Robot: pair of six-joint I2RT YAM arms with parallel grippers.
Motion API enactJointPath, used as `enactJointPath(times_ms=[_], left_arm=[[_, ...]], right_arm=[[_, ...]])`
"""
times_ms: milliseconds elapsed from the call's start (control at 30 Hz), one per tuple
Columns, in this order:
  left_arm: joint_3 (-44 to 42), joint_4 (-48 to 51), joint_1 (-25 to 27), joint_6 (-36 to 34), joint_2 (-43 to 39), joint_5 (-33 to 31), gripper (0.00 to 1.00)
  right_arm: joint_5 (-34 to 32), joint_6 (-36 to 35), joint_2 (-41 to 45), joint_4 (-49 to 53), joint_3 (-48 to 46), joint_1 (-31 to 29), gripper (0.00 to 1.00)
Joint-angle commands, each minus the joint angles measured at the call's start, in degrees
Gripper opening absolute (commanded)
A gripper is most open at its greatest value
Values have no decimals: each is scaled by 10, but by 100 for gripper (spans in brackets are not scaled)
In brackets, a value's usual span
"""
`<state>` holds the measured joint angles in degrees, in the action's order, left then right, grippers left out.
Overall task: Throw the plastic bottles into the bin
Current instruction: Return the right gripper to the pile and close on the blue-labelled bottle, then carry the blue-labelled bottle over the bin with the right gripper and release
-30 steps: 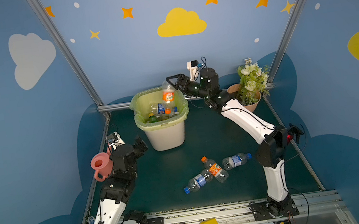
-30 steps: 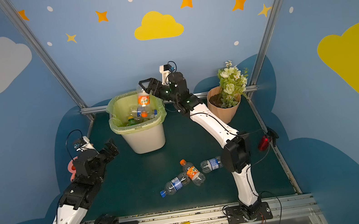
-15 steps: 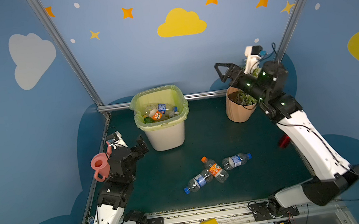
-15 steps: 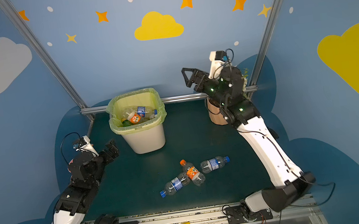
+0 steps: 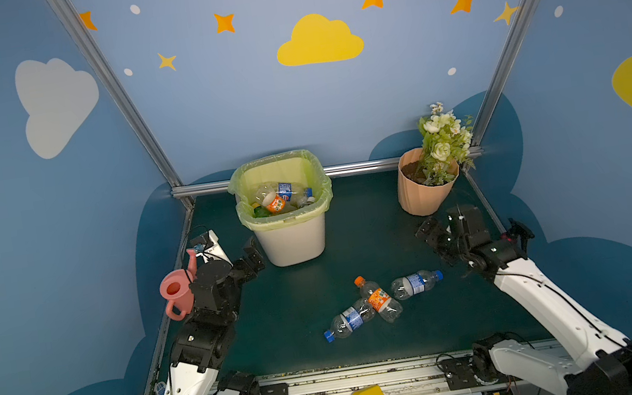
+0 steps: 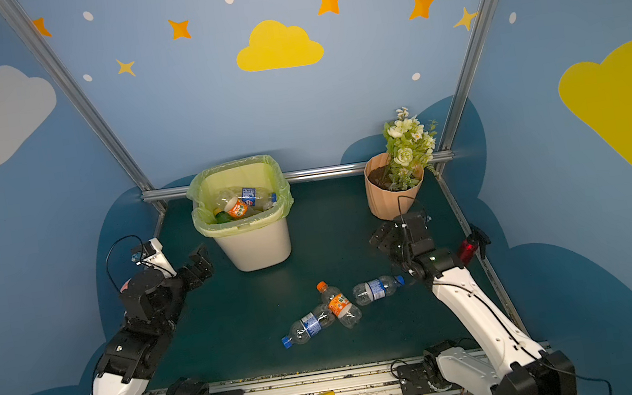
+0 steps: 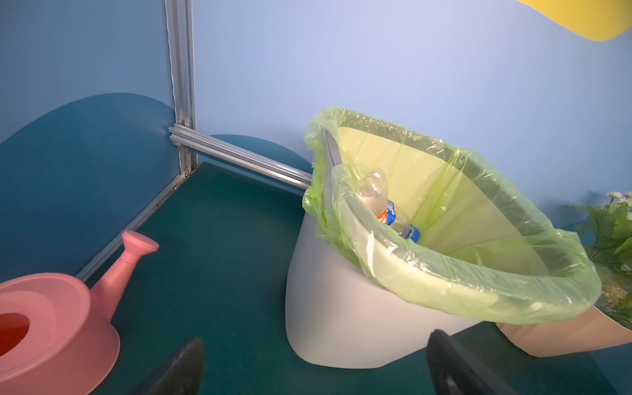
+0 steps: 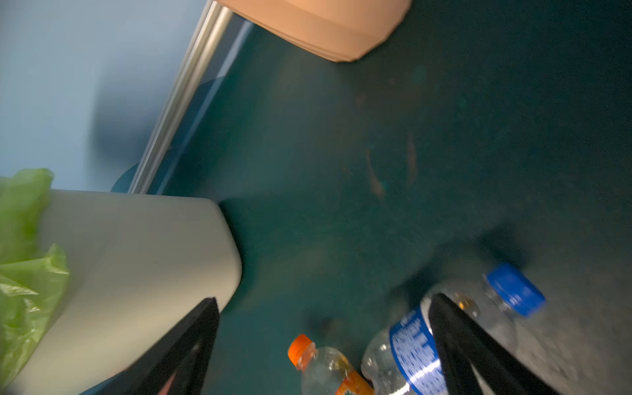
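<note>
You have three bottles (image 5: 379, 299) lying on the desk (image 5: 293, 319), before the back-left bin (image 5: 295, 240); the flower pot (image 5: 423, 197) stands back right.

Clear glossy plastic bottles (image 5: 416, 284); smooth matt plastic bin (image 5: 295, 241), crinkly translucent film bag (image 5: 288, 221); table (image 5: 358, 239) perhaps felt, matt.

In both top views, looking down from high above the front edge toward the back, far enough off to take in the whole dark green table top (image 5: 299, 301). From the left wrist, looking low and nearly level, rolled askew, close on the off-white square plastic bin (image 7: 342, 307) and the pink plastic watering can (image 7: 58, 318). From the right wrist, pointing steeply down, near the table, blurred, over the clear blue-capped plastic bottle (image 8: 407, 345). Shared by all four: bin and peach ribbed flower pot (image 8: 318, 27).
</note>
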<state>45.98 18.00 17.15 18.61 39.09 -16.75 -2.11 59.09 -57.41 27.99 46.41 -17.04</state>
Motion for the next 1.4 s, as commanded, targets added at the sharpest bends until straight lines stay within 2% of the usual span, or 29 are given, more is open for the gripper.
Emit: enactJointPath(times_ms=[0,133,467,867,1367], left_arm=[[1,-15,5,-14,5,-1,100],[-3,-21,8,-13,9,1,100],[-4,-18,15,-18,13,-6,100],[-1,-23,42,-38,15,-21,100],[12,-18,46,-49,27,-11,100]], right_arm=[[-7,69,36,69,-24,-2,95],[12,98,52,102,-60,-7,95],[47,140,8,57,-126,-41,95],[56,149,-71,-12,-128,-63,95],[39,153,-143,-55,-127,-64,93]])
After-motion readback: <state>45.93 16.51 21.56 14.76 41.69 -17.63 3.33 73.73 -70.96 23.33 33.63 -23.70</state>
